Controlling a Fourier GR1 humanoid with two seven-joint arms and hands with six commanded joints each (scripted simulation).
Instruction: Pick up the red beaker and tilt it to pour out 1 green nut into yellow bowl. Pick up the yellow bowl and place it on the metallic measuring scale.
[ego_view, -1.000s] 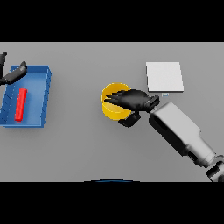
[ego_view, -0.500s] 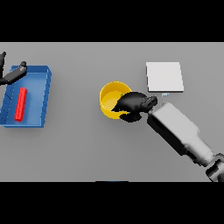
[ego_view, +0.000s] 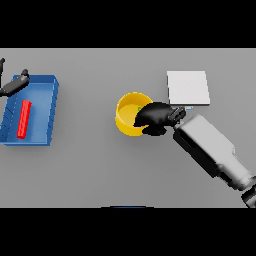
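Note:
The yellow bowl (ego_view: 128, 113) sits mid-table with a small green nut (ego_view: 139, 108) inside it. My right hand (ego_view: 155, 118) is at the bowl's right rim, fingers curled over the edge and gripping it. The red beaker (ego_view: 23, 119) lies on its side in the blue tray (ego_view: 49, 112) at the left. My left hand (ego_view: 13, 85) shows at the far left edge, above the tray's back corner, fingers relaxed. The metallic scale (ego_view: 187, 88) is a pale square plate just beyond and to the right of my right hand.
Bare grey table surrounds the bowl. My right forearm (ego_view: 210, 150) runs diagonally from the lower right corner toward the bowl.
My right hand has drawn back from over the bowl's centre to its right rim and curled onto it. The bowl's inside now shows. The left hand has not moved.

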